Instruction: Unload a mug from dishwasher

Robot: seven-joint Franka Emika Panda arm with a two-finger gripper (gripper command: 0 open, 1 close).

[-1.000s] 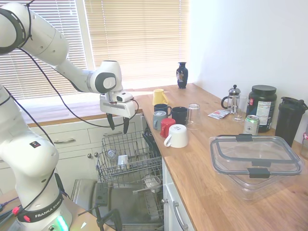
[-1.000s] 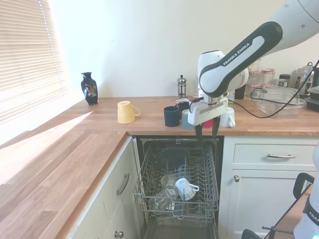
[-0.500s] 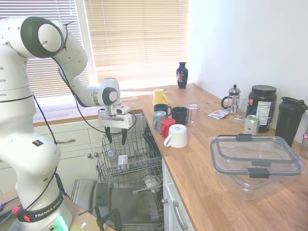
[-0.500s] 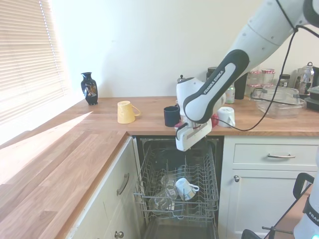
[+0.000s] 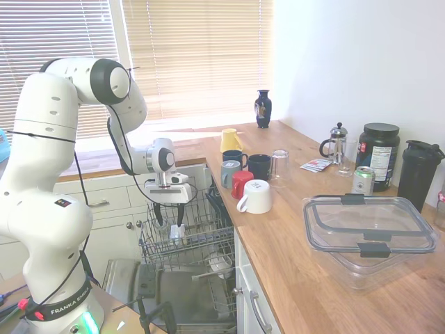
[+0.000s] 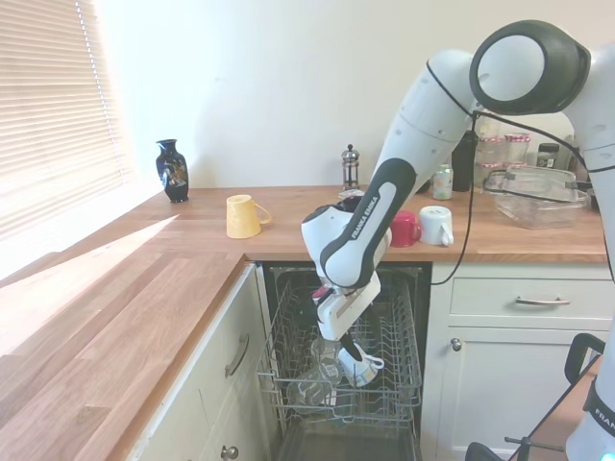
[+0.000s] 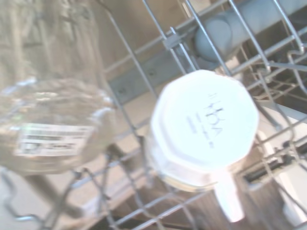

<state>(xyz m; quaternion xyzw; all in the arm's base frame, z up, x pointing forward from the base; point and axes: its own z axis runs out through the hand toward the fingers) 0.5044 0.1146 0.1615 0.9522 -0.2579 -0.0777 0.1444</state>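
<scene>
**Arm folded low, pincer pointing down**

Your white arm bends sharply at the elbow, the upper joint held high and the forearm sloping down to the wrist. The wrist turns the pincer (image 5: 167, 221) downward at a slant. In the first exterior view its two dark fingers (image 5: 157, 217) stand apart, with a clear gap between them. In the second exterior view the pincer (image 6: 338, 348) is tilted slightly.

Counter: 6 mugs (image 5: 254, 195), 2 glasses (image 5: 279, 168), 1 vase (image 5: 262, 108), 1 French press (image 5: 337, 144), 1 can (image 5: 363, 180). Rack: 1 small white mug (image 5: 177, 232), 1 glass jar (image 7: 50, 124).
</scene>
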